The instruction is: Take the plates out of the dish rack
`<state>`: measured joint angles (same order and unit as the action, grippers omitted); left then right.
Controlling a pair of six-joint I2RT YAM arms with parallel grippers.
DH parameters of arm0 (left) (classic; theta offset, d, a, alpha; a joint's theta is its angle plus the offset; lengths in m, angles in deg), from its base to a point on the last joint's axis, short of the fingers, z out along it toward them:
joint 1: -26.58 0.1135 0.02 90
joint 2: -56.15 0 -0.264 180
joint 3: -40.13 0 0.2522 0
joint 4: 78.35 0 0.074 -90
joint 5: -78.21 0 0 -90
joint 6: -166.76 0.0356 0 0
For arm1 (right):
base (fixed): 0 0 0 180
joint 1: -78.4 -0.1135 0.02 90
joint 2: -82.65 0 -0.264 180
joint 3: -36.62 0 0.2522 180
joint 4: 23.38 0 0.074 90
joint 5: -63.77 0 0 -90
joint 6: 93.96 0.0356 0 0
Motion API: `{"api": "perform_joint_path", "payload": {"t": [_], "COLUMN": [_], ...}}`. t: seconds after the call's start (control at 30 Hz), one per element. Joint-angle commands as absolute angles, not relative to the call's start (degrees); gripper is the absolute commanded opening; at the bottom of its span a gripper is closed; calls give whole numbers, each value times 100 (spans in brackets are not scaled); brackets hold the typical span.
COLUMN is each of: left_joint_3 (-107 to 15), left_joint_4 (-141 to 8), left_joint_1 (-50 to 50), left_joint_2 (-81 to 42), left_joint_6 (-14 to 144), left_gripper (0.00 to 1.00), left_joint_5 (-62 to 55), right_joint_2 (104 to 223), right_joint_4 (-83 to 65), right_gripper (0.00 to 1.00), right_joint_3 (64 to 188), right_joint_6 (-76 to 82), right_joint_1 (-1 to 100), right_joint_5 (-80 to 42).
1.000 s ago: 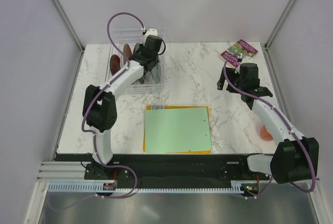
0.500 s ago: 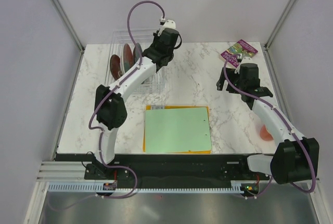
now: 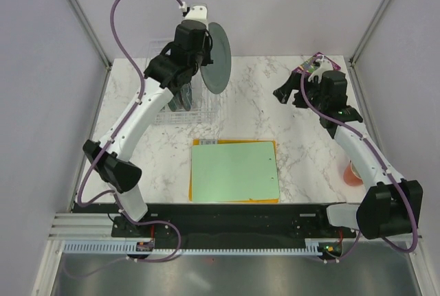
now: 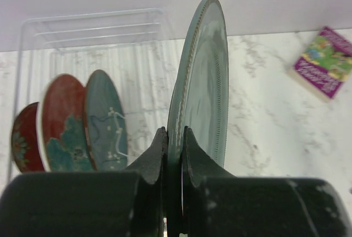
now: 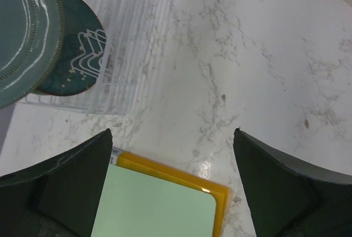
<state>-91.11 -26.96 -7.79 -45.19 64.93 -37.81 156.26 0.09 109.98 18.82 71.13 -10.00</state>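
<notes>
My left gripper (image 4: 171, 132) is shut on the lower rim of the large grey-green plate (image 4: 203, 83) and holds it upright, lifted above the right end of the clear dish rack (image 4: 93, 28). In the top view this plate (image 3: 218, 55) hangs beside the left gripper (image 3: 198, 50), over the rack (image 3: 206, 107). Three plates stand in the rack's slots: dark teal (image 4: 107, 121), red with teal pattern (image 4: 63, 121) and small dark red (image 4: 25, 143). My right gripper (image 5: 171, 135) is open and empty over bare marble right of the rack (image 5: 137, 39); in the top view the right gripper (image 3: 286, 94) sits at mid-right.
A green board (image 3: 234, 170) lies on an orange board (image 3: 234, 143) at the table's near middle. An orange-red mug (image 3: 352, 174) stands near the right edge under the right arm. A purple book (image 3: 317, 64) lies at the back right corner.
The left arm has lifted the grey-green plate up out of the rack and swung it right. The right gripper has moved a little toward the back and turned toward the rack.
</notes>
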Motion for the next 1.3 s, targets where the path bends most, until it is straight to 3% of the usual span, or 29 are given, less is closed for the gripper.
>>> {"api": "perform_joint_path", "payload": {"t": [0.0,0.27,0.73,0.9,1.27], "left_joint_3": [-9089,-7780,-6207,-4916,-4281], "left_joint_4": [-3198,-4436,-5825,-7316,-8655], "left_joint_1": [-770,-744,-472,248,460], "left_joint_2": [-4176,-3868,-2938,-2559,-3015], "left_joint_6": [5463,4425,3872,3072,2060], "left_gripper": [2,2,2,2,2], "left_joint_5": [-2683,-1207,-397,744,1607], "right_joint_2": [15727,16034,16448,16579,16984], "right_joint_4": [-1083,-2649,-2306,-2772,-3853], "right_gripper": [98,98,98,98,98], "right_joint_3": [11007,10742,10505,10356,10356], "right_joint_6": [2547,3373,3198,3523,4235], "right_joint_1": [7119,7110,7321,7611,7611], "right_joint_5": [-277,400,110,935,1912]}}
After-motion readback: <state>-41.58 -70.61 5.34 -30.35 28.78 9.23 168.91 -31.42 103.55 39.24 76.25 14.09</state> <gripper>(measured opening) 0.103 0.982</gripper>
